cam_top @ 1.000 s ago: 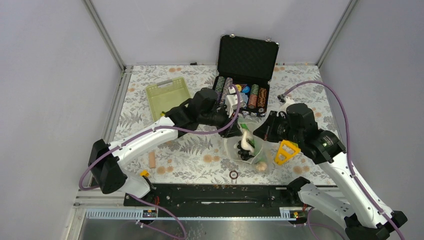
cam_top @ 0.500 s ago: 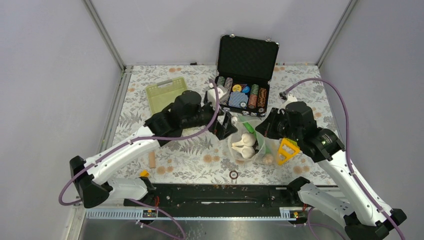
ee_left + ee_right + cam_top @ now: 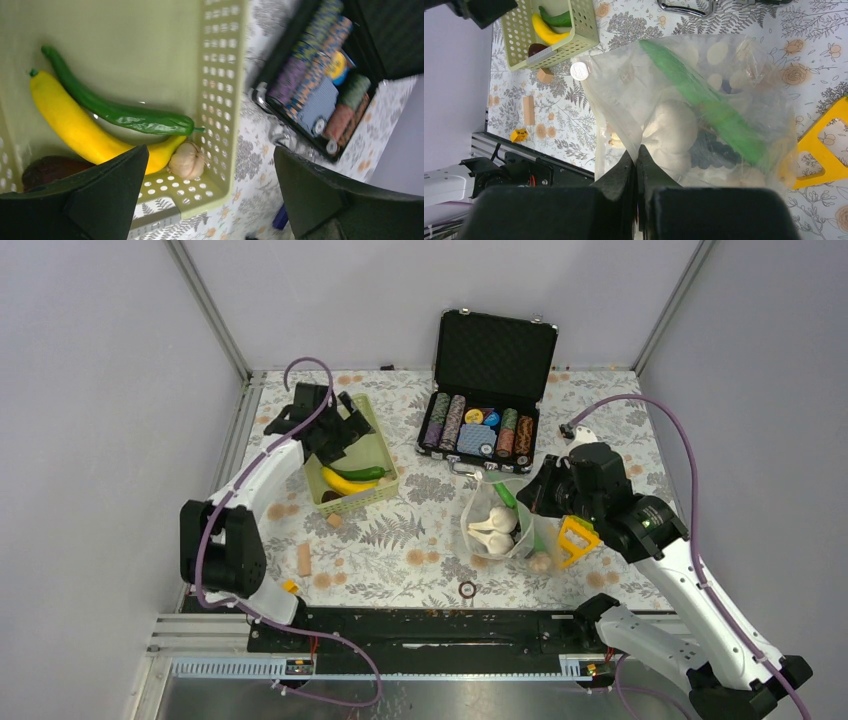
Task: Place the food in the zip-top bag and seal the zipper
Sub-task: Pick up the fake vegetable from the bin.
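The zip-top bag [image 3: 497, 530] lies at mid-right with its mouth open. It holds white bulbs [image 3: 497, 521], a green cucumber [image 3: 709, 110] and dark grapes [image 3: 711, 152]. My right gripper [image 3: 636, 150] is shut on the bag's edge, and the pale zipper strip [image 3: 602, 145] runs just left of it. My left gripper [image 3: 210, 150] is open and empty, hovering over the green basket [image 3: 372, 415]. In the basket lie a yellow banana [image 3: 75, 125], a green pepper [image 3: 120, 112], a garlic bulb [image 3: 186, 160] and a dark purple piece [image 3: 50, 167].
An open black case of poker chips [image 3: 485, 430] stands behind the bag. A yellow triangular tool [image 3: 573, 542] lies right of the bag. Two wooden blocks [image 3: 304, 560] [image 3: 335, 522] and a small ring [image 3: 466, 589] lie on the patterned table.
My left arm has swung from the bag's mouth to the far-left basket, its gripper empty. The white bulbs have settled in the bag. The right gripper keeps its hold.
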Controlling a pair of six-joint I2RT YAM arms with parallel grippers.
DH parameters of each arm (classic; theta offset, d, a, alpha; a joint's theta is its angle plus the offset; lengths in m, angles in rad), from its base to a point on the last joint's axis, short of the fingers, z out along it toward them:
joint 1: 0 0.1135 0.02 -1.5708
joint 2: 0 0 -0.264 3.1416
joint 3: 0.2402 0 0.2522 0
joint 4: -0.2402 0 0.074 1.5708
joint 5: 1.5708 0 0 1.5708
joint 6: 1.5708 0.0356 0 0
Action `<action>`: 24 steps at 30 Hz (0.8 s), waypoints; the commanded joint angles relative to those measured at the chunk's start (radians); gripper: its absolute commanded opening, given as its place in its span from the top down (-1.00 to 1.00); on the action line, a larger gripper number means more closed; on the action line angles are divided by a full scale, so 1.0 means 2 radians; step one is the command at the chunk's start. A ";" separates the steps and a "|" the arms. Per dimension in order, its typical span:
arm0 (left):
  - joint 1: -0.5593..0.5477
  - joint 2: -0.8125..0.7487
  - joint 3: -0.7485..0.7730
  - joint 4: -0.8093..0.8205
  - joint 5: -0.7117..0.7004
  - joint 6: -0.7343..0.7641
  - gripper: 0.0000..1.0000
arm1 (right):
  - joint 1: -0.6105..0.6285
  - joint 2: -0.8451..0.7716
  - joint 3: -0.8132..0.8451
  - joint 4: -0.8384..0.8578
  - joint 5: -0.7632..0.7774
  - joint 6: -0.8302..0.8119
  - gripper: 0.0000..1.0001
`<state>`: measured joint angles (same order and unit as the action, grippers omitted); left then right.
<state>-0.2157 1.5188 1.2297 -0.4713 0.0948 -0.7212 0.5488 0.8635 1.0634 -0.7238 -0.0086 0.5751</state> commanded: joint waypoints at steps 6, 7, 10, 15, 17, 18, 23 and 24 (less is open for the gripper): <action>0.011 0.048 -0.032 0.026 -0.061 -0.209 -0.97 | -0.003 -0.004 0.018 0.000 0.034 -0.020 1.00; 0.011 0.047 -0.040 0.026 -0.072 -0.217 -0.98 | -0.004 -0.004 0.018 0.000 0.036 -0.021 1.00; 0.011 0.051 -0.062 0.036 -0.109 -0.239 -0.98 | -0.004 -0.004 0.016 -0.002 0.036 -0.023 1.00; 0.014 0.084 -0.059 0.042 -0.112 -0.253 -0.97 | -0.005 -0.002 0.017 -0.004 0.040 -0.025 1.00; 0.013 0.095 -0.057 0.045 -0.121 -0.262 -0.97 | -0.004 -0.003 0.016 -0.004 0.043 -0.024 1.00; 0.014 0.100 -0.055 0.046 -0.120 -0.264 -0.98 | -0.004 -0.003 0.016 -0.004 0.042 -0.025 1.00; 0.014 0.124 -0.047 0.046 -0.127 -0.277 -0.97 | -0.005 -0.006 0.017 -0.010 0.052 -0.027 1.00; 0.014 0.128 -0.046 0.047 -0.129 -0.278 -0.97 | -0.005 -0.007 0.017 -0.011 0.052 -0.027 1.00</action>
<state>-0.1932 1.7512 1.1038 -0.3981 -0.1131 -1.2190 0.5468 0.8646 1.0634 -0.7513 0.0566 0.5400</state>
